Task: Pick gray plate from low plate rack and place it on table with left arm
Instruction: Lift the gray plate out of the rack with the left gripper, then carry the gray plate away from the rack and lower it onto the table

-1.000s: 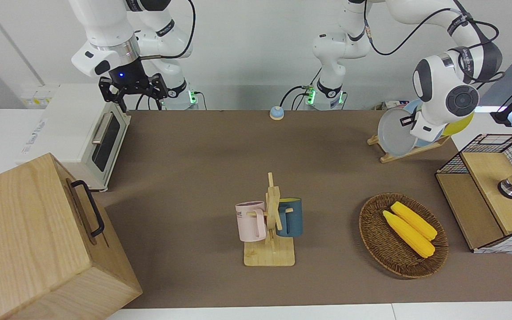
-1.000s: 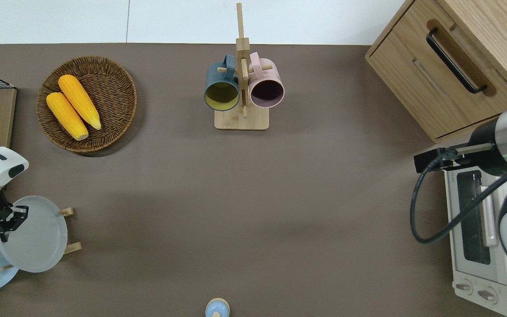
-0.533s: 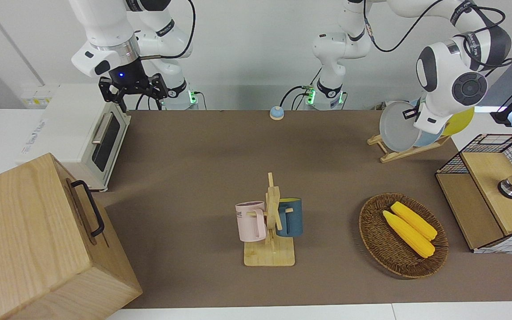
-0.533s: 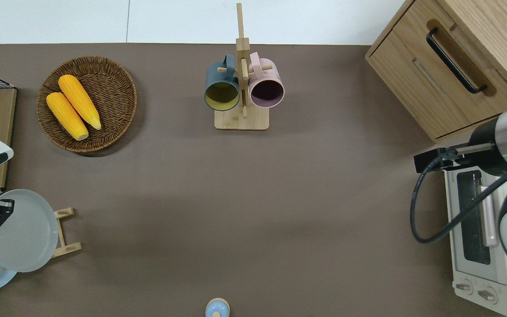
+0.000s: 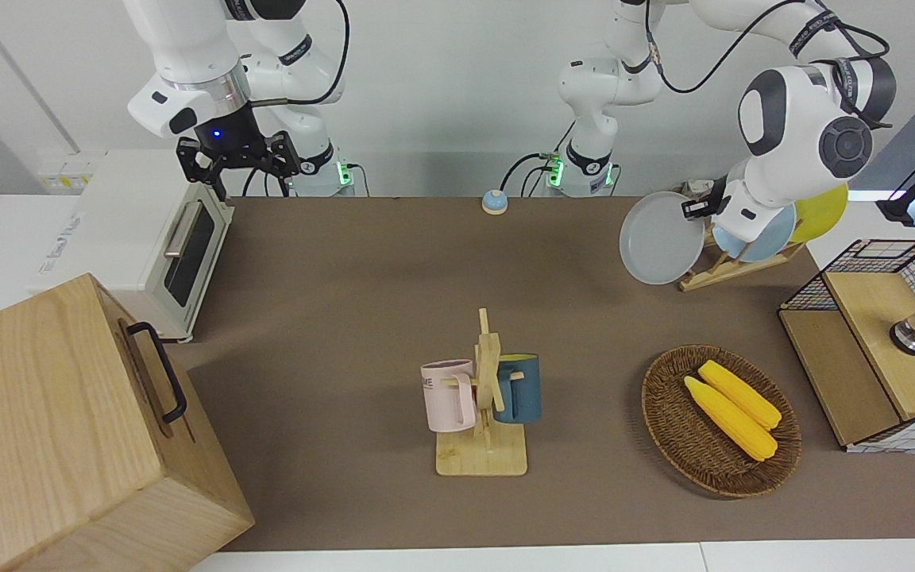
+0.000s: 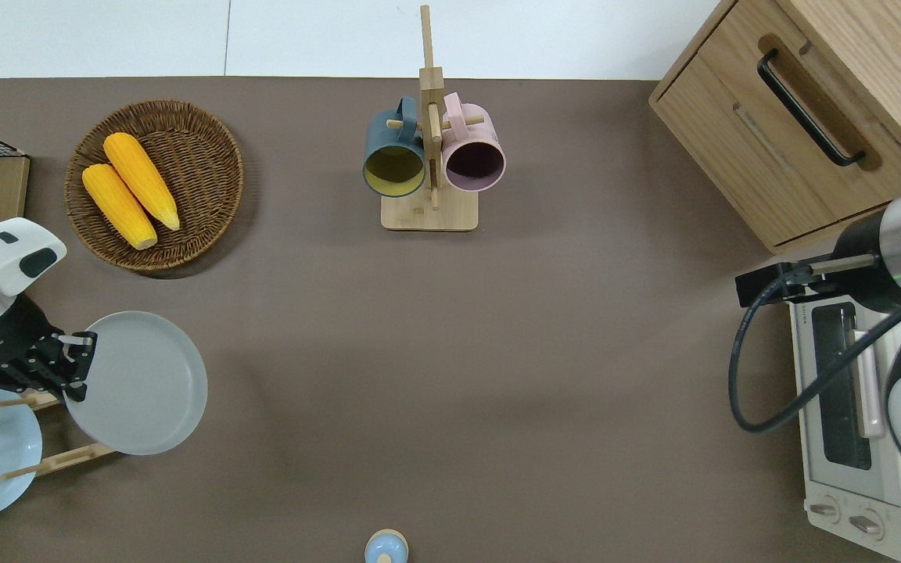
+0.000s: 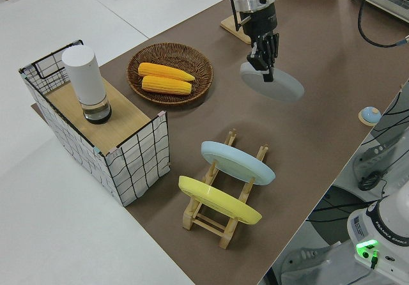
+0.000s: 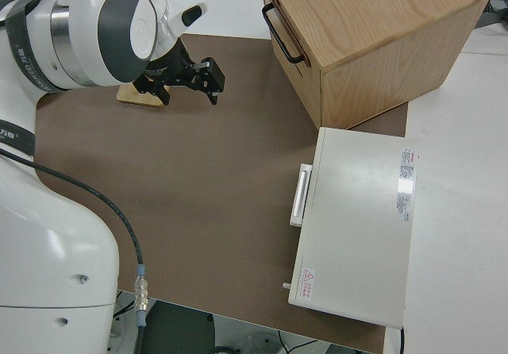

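Plate handling looks tricky: the gray plate (image 6: 140, 383) hangs in the air over the surface (image 6: 450, 352) beside the low plate rack (image 7: 220, 199), the left gripper (image 6: 67, 367) fingers clamped on its rim. Probably stiff, slick, breakable; right arm parked.

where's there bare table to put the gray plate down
The left end effector holds the gray plate over the low plate rack's edge. Bare table runs from there to the toaster oven, nearer the robots than the mug stand. The wicker basket corner is crowded.
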Controlling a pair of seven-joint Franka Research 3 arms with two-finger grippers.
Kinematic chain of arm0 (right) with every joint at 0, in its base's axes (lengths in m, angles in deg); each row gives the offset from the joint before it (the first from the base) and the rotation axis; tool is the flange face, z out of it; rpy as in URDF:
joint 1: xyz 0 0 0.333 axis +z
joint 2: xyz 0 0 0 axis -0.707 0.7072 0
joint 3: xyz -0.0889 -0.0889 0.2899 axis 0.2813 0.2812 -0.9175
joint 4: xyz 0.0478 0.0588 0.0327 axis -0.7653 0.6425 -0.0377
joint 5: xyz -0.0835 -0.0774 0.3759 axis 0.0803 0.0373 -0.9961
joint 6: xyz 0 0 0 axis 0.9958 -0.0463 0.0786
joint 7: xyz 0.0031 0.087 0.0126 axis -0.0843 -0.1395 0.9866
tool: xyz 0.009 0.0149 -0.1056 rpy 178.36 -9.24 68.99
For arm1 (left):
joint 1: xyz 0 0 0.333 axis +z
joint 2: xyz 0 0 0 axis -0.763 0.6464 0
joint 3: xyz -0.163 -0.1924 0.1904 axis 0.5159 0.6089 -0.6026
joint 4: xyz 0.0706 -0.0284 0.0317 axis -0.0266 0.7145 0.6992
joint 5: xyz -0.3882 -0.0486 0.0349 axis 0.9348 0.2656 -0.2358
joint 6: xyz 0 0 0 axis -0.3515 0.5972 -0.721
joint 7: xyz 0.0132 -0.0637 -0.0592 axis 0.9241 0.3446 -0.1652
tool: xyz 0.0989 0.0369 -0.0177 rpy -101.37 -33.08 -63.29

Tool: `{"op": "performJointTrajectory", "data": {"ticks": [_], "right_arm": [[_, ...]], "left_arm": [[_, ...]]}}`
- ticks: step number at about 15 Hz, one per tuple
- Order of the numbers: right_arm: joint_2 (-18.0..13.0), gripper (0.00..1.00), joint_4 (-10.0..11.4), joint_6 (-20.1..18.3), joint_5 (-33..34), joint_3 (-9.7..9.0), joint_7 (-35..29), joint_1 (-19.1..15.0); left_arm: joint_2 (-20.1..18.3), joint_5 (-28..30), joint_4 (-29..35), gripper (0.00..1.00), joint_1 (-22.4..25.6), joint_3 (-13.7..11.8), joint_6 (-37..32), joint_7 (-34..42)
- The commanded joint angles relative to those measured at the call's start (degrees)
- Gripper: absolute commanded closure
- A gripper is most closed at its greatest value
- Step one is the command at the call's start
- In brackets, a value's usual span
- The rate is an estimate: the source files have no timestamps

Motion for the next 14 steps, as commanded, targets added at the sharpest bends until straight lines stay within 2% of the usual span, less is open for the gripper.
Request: {"op": "performJointTrajectory", "data": {"ticks": [1,6,8,10,14], "right_arm": [[-0.15,0.017,-0.51,-0.81,0.08,-0.98,-0.69,-1.06],[-0.15,0.017,-0.51,-0.81,0.08,-0.98,-0.69,-1.06],[-0.07,0.017,-0.51,-0.81,0.08,-0.98,-0.69,-1.06],[-0.15,0.017,-0.51,-0.81,0.08,-0.98,-0.69,-1.06],[-0.07,0.017,-0.51,-0.81,0.08,-0.98,-0.69,-1.06]], "left_arm": [[1.26,6.32,4.06,1.00,-0.18,-0.16,7.01,-0.29],[0.22,8.09,13.81,1.00,-0.18,2.03,20.09,-0.64],[-0.49,8.35,16.89,1.00,-0.18,3.08,24.32,-2.92],[-0.93,8.27,19.70,1.00,-0.27,4.14,27.23,-4.33],[-1.02,7.65,23.84,1.00,-1.06,4.14,29.43,-4.69]]}}
